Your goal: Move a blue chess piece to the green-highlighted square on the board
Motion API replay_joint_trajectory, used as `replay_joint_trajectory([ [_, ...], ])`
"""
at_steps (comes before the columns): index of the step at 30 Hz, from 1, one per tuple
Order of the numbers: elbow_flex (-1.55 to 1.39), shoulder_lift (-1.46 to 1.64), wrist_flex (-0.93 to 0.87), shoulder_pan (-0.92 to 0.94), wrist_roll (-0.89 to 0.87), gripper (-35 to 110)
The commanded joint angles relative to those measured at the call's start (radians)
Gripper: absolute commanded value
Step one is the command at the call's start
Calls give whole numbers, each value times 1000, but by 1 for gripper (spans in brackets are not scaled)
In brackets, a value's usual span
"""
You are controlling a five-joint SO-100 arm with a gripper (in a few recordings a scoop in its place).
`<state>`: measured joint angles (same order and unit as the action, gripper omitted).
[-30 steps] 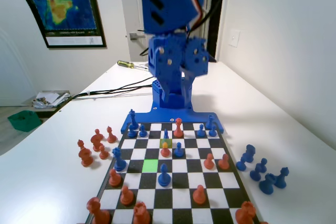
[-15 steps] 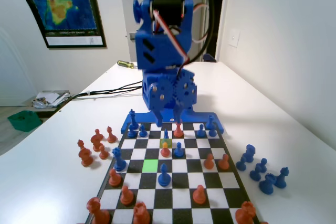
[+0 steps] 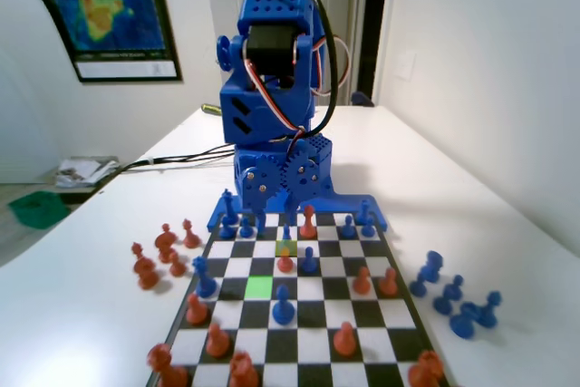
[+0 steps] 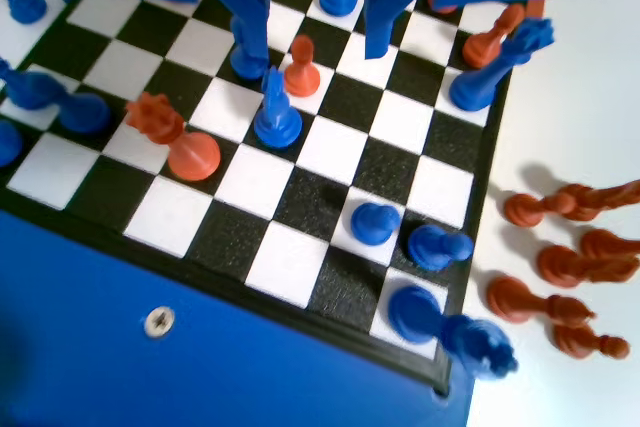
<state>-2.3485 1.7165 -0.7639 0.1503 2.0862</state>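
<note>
Blue two-finger claw (image 4: 310,22) hangs released, empty, over black-and-white chequered board (image 3: 299,337); small blue plastic piece (image 4: 272,112) stands upright just below, between jaws; bright green square (image 3: 259,286) further out toward fixed camera.

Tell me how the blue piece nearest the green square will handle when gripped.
The blue piece is probably rigid, light plastic. Its narrow head may slip from a loose pinch. Upright on a small flared base, it would likely tip if nudged high.
</note>
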Motion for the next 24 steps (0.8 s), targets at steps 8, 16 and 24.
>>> replay_joint_trajectory([
  [8, -32, 11, 43, -5, -3, 12],
  [16, -72, -9, 89, -29, -20, 12],
  [24, -100, -9, 98, -44, -32, 12],
])
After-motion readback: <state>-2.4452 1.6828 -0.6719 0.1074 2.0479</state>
